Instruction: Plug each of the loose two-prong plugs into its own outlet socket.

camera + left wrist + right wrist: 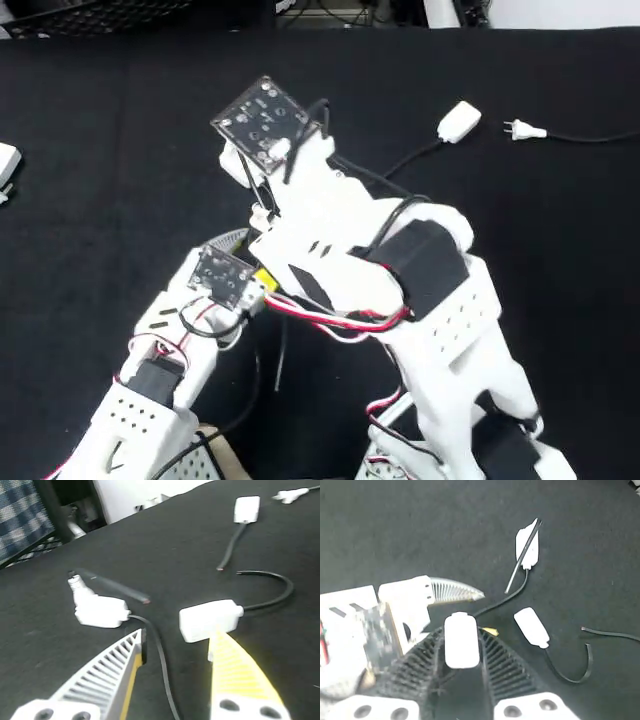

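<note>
Up close, ribbed right gripper (461, 634) tight around a smooth, rounded white block (461, 642); left gripper (177, 636) part open.

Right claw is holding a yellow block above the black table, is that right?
No. The right wrist view shows the right claw holding a white block, not a yellow one, above the black table.

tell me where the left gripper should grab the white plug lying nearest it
Likely best: pinch the white plug by its blocky body, across the two long sides, coming down from above with the open left gripper. It lies flat on the table, narrow end pointing away and cable leaving the near end, so a mid-body pinch clears both.
</note>
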You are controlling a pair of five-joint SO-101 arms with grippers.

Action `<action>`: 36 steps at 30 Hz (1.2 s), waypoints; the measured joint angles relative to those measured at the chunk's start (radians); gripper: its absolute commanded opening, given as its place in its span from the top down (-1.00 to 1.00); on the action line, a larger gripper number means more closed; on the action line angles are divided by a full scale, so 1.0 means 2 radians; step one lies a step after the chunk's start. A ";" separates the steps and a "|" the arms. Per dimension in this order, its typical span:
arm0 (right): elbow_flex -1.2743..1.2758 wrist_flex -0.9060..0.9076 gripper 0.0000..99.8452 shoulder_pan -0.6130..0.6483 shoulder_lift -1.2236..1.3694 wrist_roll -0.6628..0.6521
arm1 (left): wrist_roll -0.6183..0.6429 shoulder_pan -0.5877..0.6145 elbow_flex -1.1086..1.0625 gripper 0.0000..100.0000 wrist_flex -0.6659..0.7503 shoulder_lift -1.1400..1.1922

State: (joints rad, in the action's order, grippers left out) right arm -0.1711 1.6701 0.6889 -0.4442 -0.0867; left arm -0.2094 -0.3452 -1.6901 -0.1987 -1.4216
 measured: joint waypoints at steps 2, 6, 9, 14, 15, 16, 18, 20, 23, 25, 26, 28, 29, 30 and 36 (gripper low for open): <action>0.035 -0.026 0.97 0.000 -0.006 0.000 | 0.000 -0.009 0.000 0.55 0.000 0.000; 0.092 -0.063 0.97 0.000 -0.007 0.001 | 0.000 -0.004 0.000 0.55 0.000 0.000; 0.094 -0.067 0.98 -0.009 -0.008 0.000 | 0.000 0.030 0.000 0.55 0.011 0.000; 0.093 -0.067 0.97 -0.057 -0.010 0.001 | 0.000 0.089 0.000 0.55 0.042 0.000; 0.093 -0.067 0.97 -0.069 -0.010 0.001 | 0.000 0.093 0.000 0.55 0.043 0.000; 0.089 -0.063 0.97 -0.081 -0.010 0.001 | 0.000 0.097 0.000 0.55 0.043 0.000; 0.077 -0.061 0.97 -0.104 -0.010 -0.002 | 0.002 0.106 0.000 0.55 0.044 0.000; 0.075 -0.064 0.97 -0.120 -0.011 -0.008 | 0.015 0.108 0.000 0.55 0.045 0.000; 0.097 -0.097 0.97 -0.127 -0.007 -0.008 | 0.041 0.108 0.000 0.55 0.045 0.000; 0.124 -0.131 0.97 -0.127 0.003 -0.003 | 0.051 0.108 0.000 0.55 0.045 0.000; 0.139 -0.150 0.97 -0.127 0.008 0.000 | 0.054 0.108 0.000 0.55 0.045 0.000; 0.164 -0.184 0.97 -0.127 0.020 0.003 | 0.054 0.108 0.000 0.55 0.045 0.000; 0.174 -0.196 0.97 -0.123 0.025 0.003 | 0.054 0.108 0.000 0.55 0.045 0.000; 0.182 -0.206 0.97 -0.117 0.031 0.003 | 0.054 0.108 0.000 0.55 0.045 0.000; 0.189 -0.218 0.98 -0.071 0.058 0.003 | 0.054 0.108 0.000 0.55 0.045 0.000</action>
State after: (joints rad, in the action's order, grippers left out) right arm 0.2079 1.2344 0.5478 -0.3291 -0.0806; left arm -0.1005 -0.1289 -1.6901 -0.1082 -1.4216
